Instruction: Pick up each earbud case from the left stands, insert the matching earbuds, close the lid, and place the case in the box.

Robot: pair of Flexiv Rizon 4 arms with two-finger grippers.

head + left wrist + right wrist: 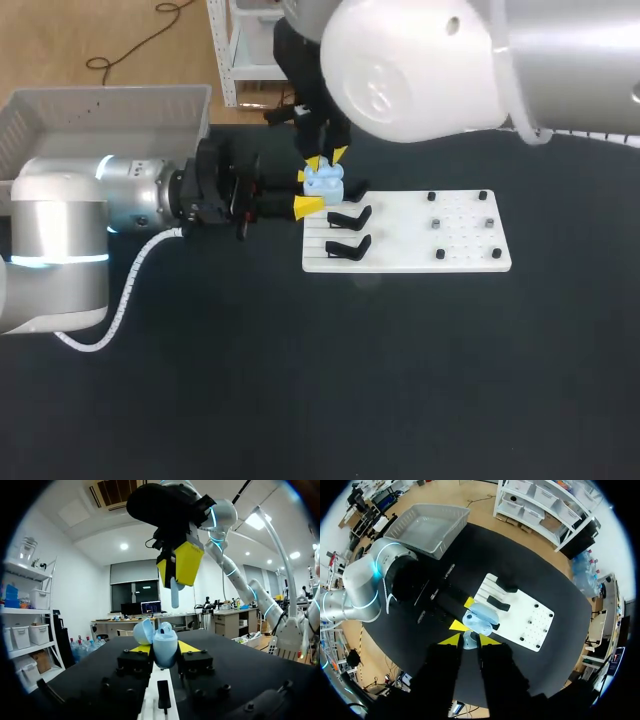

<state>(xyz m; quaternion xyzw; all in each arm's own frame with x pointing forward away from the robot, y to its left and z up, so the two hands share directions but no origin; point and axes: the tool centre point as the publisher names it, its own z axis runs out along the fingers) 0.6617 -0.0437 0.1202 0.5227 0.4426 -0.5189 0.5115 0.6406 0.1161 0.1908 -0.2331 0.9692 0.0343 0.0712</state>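
— The white housing of the right arm looms closest. What hangs under it?
— The right jaws, nipped narrow on a pale blue earbud, stem down. It sits just above the earbud case, not touching it.
— And the case itself?
— Light blue, lid open, clamped from both sides by the left jaws, their yellow tips flat against it. It is over the back left corner of the white board on the desk.
— Anything beside it?
— Three black stands on the board's left part, just beside the case. The grey box sits at the desk's far left, behind the left arm.
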